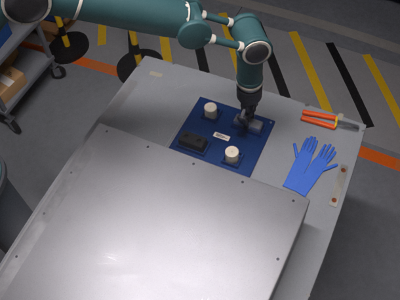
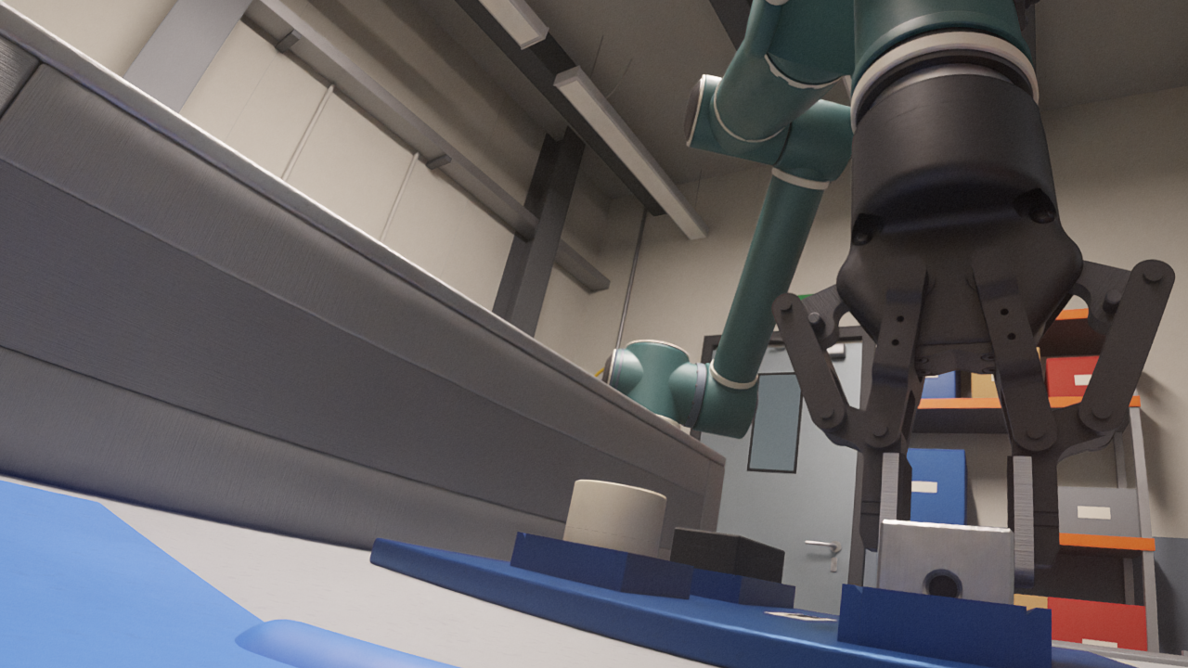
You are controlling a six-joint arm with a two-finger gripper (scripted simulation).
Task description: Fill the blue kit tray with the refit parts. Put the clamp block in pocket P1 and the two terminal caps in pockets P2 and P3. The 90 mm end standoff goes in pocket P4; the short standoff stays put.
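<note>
The grey standoff (image 1: 253, 124) (image 2: 945, 558) is partly hidden by my gripper (image 1: 245, 121) (image 2: 955, 532), which clasps it with a finger on each side. The standoff sits low in the far right pocket of the blue kit tray (image 1: 223, 135) (image 2: 665, 611), its bored end facing the second side camera. The black clamp block (image 1: 193, 140) (image 2: 727, 553) lies in the near left pocket. One cream terminal cap (image 1: 210, 110) stands in the far left pocket and the other (image 1: 231, 154) (image 2: 615, 515) in the near right pocket. A white label (image 1: 220, 135) lies at the tray's centre.
A large grey raised panel (image 1: 157, 222) covers the near half of the table. Right of the tray lie blue gloves (image 1: 310, 165), orange-handled pliers (image 1: 321, 119) and a thin grey strip (image 1: 338, 185) near the table's right edge.
</note>
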